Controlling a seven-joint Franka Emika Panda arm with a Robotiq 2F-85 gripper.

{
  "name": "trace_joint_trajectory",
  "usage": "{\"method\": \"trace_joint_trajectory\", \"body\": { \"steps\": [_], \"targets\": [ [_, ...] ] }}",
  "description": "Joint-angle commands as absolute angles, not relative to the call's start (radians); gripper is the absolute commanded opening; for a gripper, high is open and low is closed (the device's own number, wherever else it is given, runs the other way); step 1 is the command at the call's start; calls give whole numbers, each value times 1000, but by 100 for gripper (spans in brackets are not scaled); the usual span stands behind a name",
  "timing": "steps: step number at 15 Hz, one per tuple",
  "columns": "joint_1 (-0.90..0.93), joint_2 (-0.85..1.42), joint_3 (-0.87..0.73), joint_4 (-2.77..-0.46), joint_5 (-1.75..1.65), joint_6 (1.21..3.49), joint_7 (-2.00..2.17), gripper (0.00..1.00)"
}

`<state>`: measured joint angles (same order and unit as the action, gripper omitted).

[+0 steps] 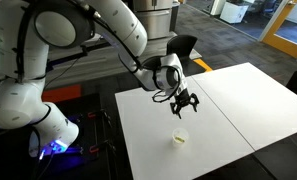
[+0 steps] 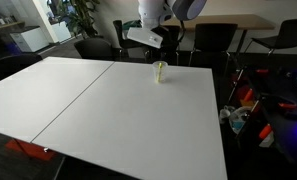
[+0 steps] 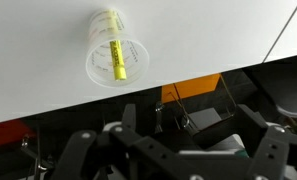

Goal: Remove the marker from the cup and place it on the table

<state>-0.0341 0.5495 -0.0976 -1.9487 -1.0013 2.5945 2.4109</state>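
The marker (image 3: 117, 60) sits in the cup (image 3: 97, 66) on the counter (image 1: 228, 100), apart from the wide-open, empty claw (image 1: 185, 104).

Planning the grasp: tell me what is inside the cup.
In the wrist view the cup holds one yellow marker. Nothing else shows inside; the bottom under the marker is covered.

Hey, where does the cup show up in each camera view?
In an exterior view: cup low centre, left of the seam.
In an exterior view: cup top centre, right of the seam.
Wrist view: cup upper left, marker inside; seam far right.
Shared landmark: the seam.
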Motion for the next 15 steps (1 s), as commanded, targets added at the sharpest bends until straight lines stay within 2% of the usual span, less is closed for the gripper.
{"method": "trace_joint_trajectory", "body": {
  "steps": [1, 9, 15],
  "targets": [
    [-3, 547, -128, -1954, -979, 2598, 2418, 100],
    [80, 576, -142, -1959, -966, 2476, 2602, 100],
    [50, 645, -143, -1940, -948, 2547, 2554, 100]
  ]
}}
